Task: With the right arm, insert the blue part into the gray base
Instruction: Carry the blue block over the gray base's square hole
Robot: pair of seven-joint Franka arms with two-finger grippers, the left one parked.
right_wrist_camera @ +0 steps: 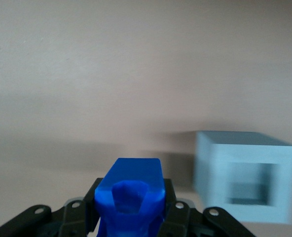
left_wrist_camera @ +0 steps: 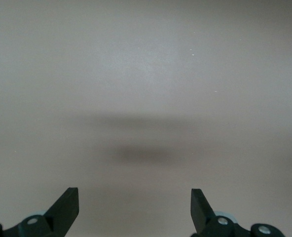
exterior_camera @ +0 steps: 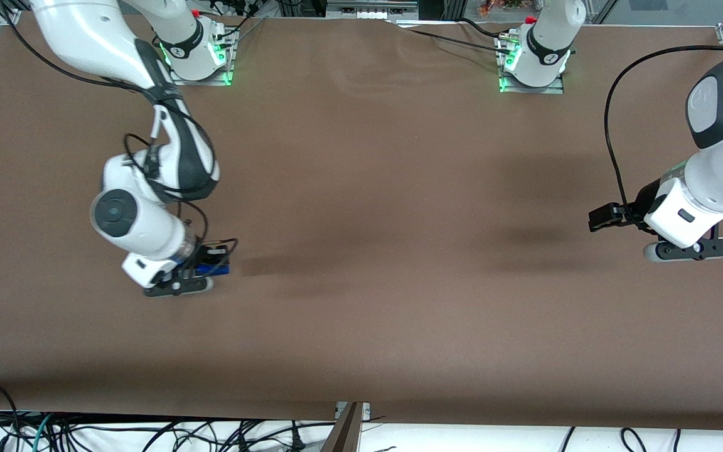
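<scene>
The blue part (right_wrist_camera: 130,192) is clamped between the black fingers (right_wrist_camera: 171,205) of my right arm's gripper (right_wrist_camera: 131,200), which is shut on it. In the front view the gripper (exterior_camera: 206,269) hangs low over the table at the working arm's end, with a bit of the blue part (exterior_camera: 216,269) showing under the wrist. The gray base (right_wrist_camera: 247,175) stands on the table beside the held part and apart from it, its square recess open and empty. The front view hides the base under the arm.
A brown table (exterior_camera: 399,263) carries everything. Both arm mounts (exterior_camera: 201,59) (exterior_camera: 534,63) stand at the edge farthest from the front camera. The parked arm (exterior_camera: 691,216) hangs over its own end. Cables (exterior_camera: 148,433) lie along the nearest edge.
</scene>
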